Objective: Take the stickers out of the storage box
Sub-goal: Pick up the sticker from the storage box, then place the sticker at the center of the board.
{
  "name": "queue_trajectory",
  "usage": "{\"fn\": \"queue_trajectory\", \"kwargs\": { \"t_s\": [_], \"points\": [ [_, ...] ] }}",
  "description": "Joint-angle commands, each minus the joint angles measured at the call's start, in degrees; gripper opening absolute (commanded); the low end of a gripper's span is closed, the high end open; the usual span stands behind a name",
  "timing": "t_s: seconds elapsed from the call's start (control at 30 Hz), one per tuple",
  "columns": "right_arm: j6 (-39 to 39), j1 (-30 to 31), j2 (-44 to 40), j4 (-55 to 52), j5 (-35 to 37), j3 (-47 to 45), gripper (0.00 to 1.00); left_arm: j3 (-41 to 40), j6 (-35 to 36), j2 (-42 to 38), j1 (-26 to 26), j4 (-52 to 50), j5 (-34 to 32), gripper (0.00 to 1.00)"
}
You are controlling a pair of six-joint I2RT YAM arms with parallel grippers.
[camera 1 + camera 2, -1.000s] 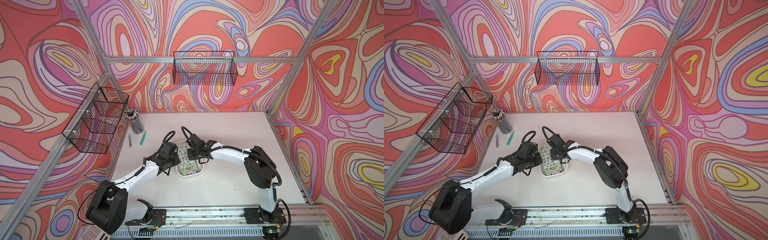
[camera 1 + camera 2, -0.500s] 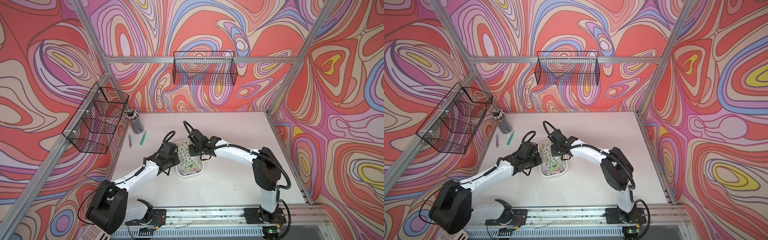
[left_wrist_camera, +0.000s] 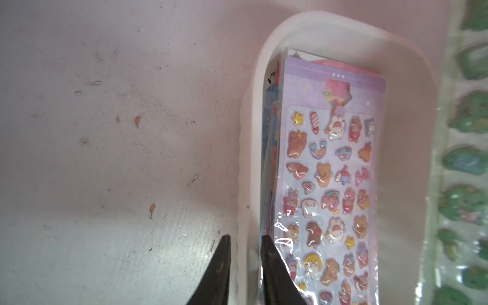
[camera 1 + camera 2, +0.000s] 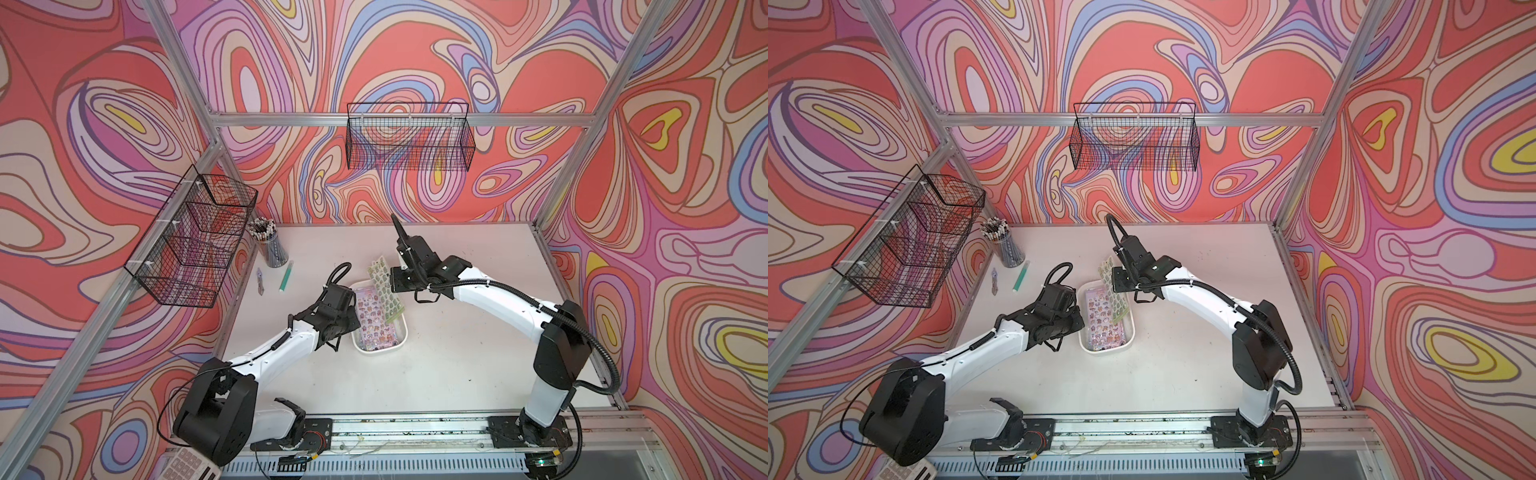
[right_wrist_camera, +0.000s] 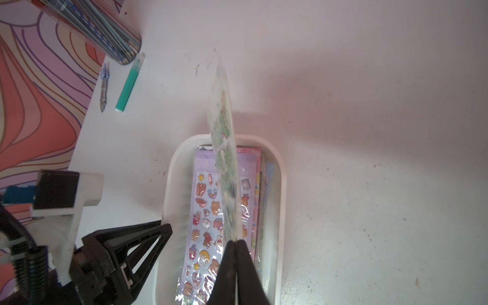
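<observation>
Right claw (image 5: 235, 241) pinches green sticker sheet (image 5: 223, 126) — above storage box (image 5: 282, 190).

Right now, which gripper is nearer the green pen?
Left. The left gripper clamps the box wall facing the green pen; the right gripper pinches a green sticker sheet over the box, farther away.

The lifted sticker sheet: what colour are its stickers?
Green, on the clear lifted sheet; best in left wrist view.
</observation>
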Motion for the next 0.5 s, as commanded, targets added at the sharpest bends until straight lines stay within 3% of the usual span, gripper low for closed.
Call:
{"fn": "queue_trajectory", "kwargs": {
  "t_s": [0.0, 0.47],
  "points": [
    [-0.72, -2.55, -3.92, -0.35, -4.23, 1.06, 0.00, 0.13, 0.21, -0.55, -0.10, -0.89, -0.89, 0.25],
    [-0.69, -21.55, -8.25, 7.32, -23.23, -6.06, 0.00, 2.55, 3.16, -3.72, -0.17, -6.43, -1.29, 0.25]
  ]
}}
